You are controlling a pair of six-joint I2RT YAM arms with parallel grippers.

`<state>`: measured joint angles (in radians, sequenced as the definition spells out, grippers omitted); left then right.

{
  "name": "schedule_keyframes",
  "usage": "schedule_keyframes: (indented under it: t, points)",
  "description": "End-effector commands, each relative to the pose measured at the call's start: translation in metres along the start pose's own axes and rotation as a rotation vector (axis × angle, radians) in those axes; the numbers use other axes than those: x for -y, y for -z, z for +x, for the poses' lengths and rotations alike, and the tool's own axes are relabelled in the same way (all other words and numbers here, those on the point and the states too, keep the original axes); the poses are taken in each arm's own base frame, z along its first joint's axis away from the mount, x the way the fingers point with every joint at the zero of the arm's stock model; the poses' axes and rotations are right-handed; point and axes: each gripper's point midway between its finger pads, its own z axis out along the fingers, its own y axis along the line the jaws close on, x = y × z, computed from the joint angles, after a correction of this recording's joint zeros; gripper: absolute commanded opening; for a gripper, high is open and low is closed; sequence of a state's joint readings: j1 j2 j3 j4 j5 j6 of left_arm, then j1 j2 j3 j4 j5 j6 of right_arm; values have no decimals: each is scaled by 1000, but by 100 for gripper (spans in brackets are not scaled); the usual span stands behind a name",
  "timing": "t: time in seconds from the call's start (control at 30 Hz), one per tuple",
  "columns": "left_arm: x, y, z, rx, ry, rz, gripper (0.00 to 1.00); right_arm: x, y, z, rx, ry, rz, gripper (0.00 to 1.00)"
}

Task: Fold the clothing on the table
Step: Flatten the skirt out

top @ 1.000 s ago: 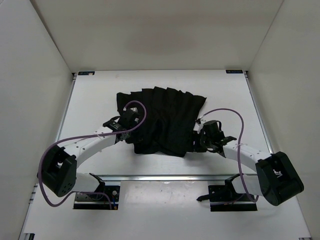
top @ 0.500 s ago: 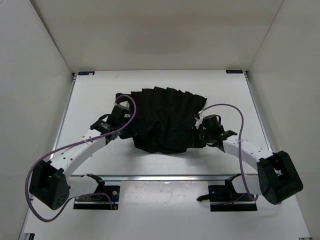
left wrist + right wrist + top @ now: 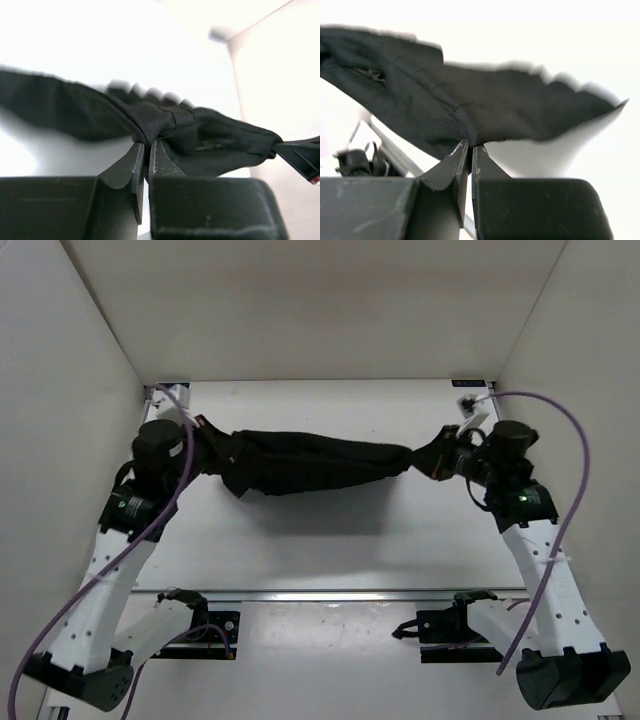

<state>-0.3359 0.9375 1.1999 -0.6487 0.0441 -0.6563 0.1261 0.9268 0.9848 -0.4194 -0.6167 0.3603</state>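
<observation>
The black clothing (image 3: pixel 305 466) hangs stretched into a long bunched band above the white table (image 3: pixel 300 550), between my two grippers. My left gripper (image 3: pixel 212 445) is shut on its left end; in the left wrist view the fingertips (image 3: pixel 136 150) pinch a ribbed edge of the clothing (image 3: pixel 200 137). My right gripper (image 3: pixel 432 456) is shut on the right end; in the right wrist view the fabric (image 3: pixel 470 107) spreads above the pinched jaws of that gripper (image 3: pixel 470 147). Both arms are raised and spread apart, toward the far side of the table.
White walls close in the table on the left (image 3: pixel 60 390), right (image 3: pixel 580 370) and back. Metal rails (image 3: pixel 320 593) run along the near edge, with the arm mounts (image 3: pixel 195 625) below. Purple cables (image 3: pixel 570 440) loop from both arms.
Both arms have risen and swung outward and toward the far side, lifting the clothing off the table and pulling it from a spread-out heap into a taut band. The right gripper closed on its edge.
</observation>
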Motion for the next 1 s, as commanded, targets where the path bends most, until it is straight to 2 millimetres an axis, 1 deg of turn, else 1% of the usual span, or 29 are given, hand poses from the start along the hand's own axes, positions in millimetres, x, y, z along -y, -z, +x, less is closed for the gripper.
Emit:
schedule_keyframes:
  t: [0.0,0.03,0.07,0.1,0.13,0.17,0.2,0.23,0.27,0.3,0.37,0.4,0.43,0.47,0.5,0.53,0.57,0.6,0.63,0.67,0.7,0.73,0.77,0.8,0.83,0.87,0.9,0.93,0.97]
  points:
    - [30,58,-55,223,27,105,0,-30,40,-50,122,123,-22,0]
    - [29,66,-65,272,36,94,0,-30,46,-63,154,157,-11,0]
    - [21,67,-76,320,37,43,0,-23,44,-70,157,153,18,0]
    - [12,59,-76,315,19,-4,0,-7,34,-71,126,135,55,0]
    - [6,46,-74,284,3,-38,0,-8,31,-78,120,141,42,0]
    - [-1,27,-73,237,-11,-62,0,1,16,-81,78,103,41,0]
    - [6,18,-66,177,-19,-14,0,14,-1,-78,26,69,42,0]
    - [-1,-5,-65,139,-6,-14,0,4,-10,-85,16,85,8,0]
    - [0,-24,-61,86,17,39,0,3,-29,-88,-9,80,-13,1]
    - [5,-37,-54,31,25,88,0,13,-46,-88,-36,56,-12,0]
    - [8,-73,-71,30,27,111,0,-4,-64,-116,-14,90,-81,0]
    - [13,-84,-84,21,20,119,0,-13,-68,-140,23,115,-123,0]
    - [17,-86,-95,35,6,118,0,-11,-77,-146,19,114,-146,0]
    - [28,-89,-116,60,-16,128,0,-20,-70,-176,83,148,-159,0]
    - [42,-79,-141,105,-35,149,0,-23,-62,-206,138,152,-153,0]
    - [42,-82,-151,116,-42,148,0,-16,-67,-215,127,134,-170,0]
    - [46,-78,-171,142,-45,169,0,-31,-47,-239,165,173,-205,0]
    - [54,-74,-182,145,-34,206,0,-35,-41,-250,176,170,-221,0]
    - [55,-65,-191,152,-38,226,0,-44,-38,-250,169,162,-259,0]
    - [50,-67,-190,139,-41,222,0,-28,-37,-247,168,147,-261,0]
    - [45,-66,-184,134,-46,214,0,-19,-39,-235,155,114,-276,0]
    - [29,-79,-163,89,-19,175,0,-12,-45,-217,123,76,-310,0]
    - [34,-71,-159,112,-31,195,0,-14,-44,-208,114,71,-334,0]
    - [21,-78,-133,81,-8,191,0,1,-57,-186,78,18,-338,0]
    - [11,-84,-117,55,15,184,0,1,-60,-176,66,9,-353,1]
    - [-6,-93,-89,20,51,173,0,22,-76,-148,14,-58,-329,0]
    - [-28,-104,-56,-38,90,150,0,34,-87,-123,-27,-96,-315,0]
    - [-38,-109,-40,-64,105,129,0,45,-95,-112,-38,-118,-277,0]
    - [-60,-118,-2,-133,140,81,0,68,-106,-89,-65,-164,-208,0]
